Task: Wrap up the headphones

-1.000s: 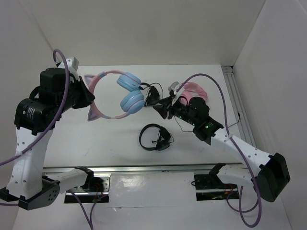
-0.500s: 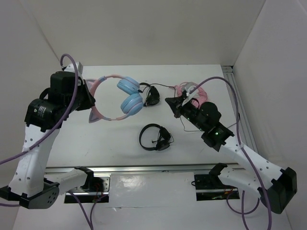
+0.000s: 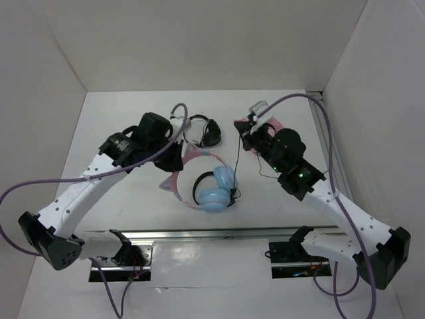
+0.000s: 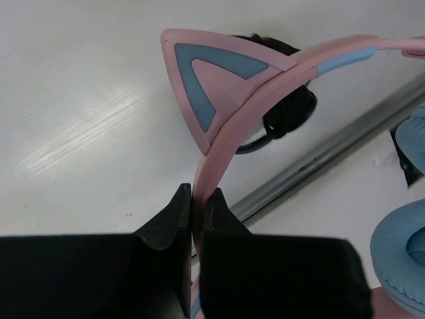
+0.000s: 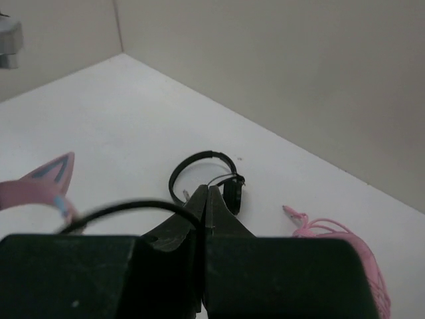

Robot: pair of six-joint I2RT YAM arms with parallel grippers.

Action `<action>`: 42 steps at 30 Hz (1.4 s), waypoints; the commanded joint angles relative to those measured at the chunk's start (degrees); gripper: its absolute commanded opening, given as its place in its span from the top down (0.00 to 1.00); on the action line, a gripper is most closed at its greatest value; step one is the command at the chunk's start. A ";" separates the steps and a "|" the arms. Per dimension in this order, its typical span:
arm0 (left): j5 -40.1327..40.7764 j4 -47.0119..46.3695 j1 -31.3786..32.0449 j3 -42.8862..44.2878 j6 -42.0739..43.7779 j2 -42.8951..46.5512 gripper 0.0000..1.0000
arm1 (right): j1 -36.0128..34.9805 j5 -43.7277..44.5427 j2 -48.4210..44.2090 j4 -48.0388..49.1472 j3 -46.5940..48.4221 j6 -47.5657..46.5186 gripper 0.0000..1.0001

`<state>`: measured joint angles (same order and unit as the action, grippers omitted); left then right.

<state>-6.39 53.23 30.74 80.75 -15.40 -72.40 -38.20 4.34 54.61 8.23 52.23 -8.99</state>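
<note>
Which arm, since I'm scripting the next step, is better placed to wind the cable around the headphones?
Likely right: the right end effector is shut on the cable, while the left end effector clamps the headphones by the headband.

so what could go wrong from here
1. The right gripper pinches the thin cable only at its tips, so it could slip out under tension.
2. The left gripper holds the headphones by the narrow band edge, so they may swivel.
3. They overlap a black headset in the top view, and the cable may snag it.
</note>
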 commanded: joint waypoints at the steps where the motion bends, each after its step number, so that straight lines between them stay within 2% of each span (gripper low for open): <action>1: -4.15 -5.33 5.37 -0.42 3.18 0.68 1.00 | 0.23 -0.64 4.97 -4.00 4.10 -4.10 1.00; 5: -1.87 -5.86 14.49 -0.95 5.55 1.20 1.00 | 1.45 -4.94 10.24 -6.64 6.83 -4.89 1.00; 10: -0.55 -5.24 20.49 0.28 7.31 1.82 1.00 | 1.98 -10.74 14.20 -7.78 6.84 -4.89 1.00; 13: 1.46 -5.24 21.11 0.81 7.31 1.82 1.00 | 1.98 -14.00 16.40 -9.89 7.45 -4.37 1.00; 16: 7.69 -4.72 21.11 2.48 5.74 1.82 1.00 | 1.98 -18.64 17.02 -12.44 8.68 -4.37 1.00; 17: 11.97 -4.72 21.11 3.00 5.21 1.82 1.00 | 1.98 -19.62 17.02 -13.14 8.68 -4.37 1.00; 19: 14.47 -4.72 21.11 3.80 5.20 2.35 1.00 | 1.98 -21.55 17.02 -13.15 8.68 -3.76 1.00; 25: 15.62 -11.02 21.11 3.45 5.20 9.02 1.00 | 1.98 -22.09 17.72 -14.21 7.63 -3.75 1.00; 32: 17.64 -18.77 21.11 -1.11 3.89 20.36 1.00 | 1.98 -28.14 21.85 -14.21 8.77 -2.61 1.00; 35: 20.10 -22.72 21.11 -3.22 1.61 24.66 1.00 | 1.98 -33.66 22.47 -11.23 8.77 -0.42 0.94; 36: 20.10 -24.74 21.11 -3.75 1.60 25.55 1.00 | 1.98 -35.35 22.47 -8.00 7.99 0.55 0.89; 40: 21.59 -27.56 21.11 -4.46 -1.56 27.58 1.00 | 1.46 -42.03 21.77 3.68 4.47 6.52 0.82; 41: 22.21 -28.26 21.11 -4.46 -2.26 27.58 1.00 | 1.46 -42.83 21.77 5.72 3.24 8.62 0.74; 42: 22.82 -28.88 21.11 -4.46 -3.92 28.19 1.00 | 1.46 -43.44 21.77 7.49 3.23 9.43 0.74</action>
<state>16.36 36.62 51.70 74.63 -13.26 -45.80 -36.84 -34.20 76.79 4.14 56.31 -5.06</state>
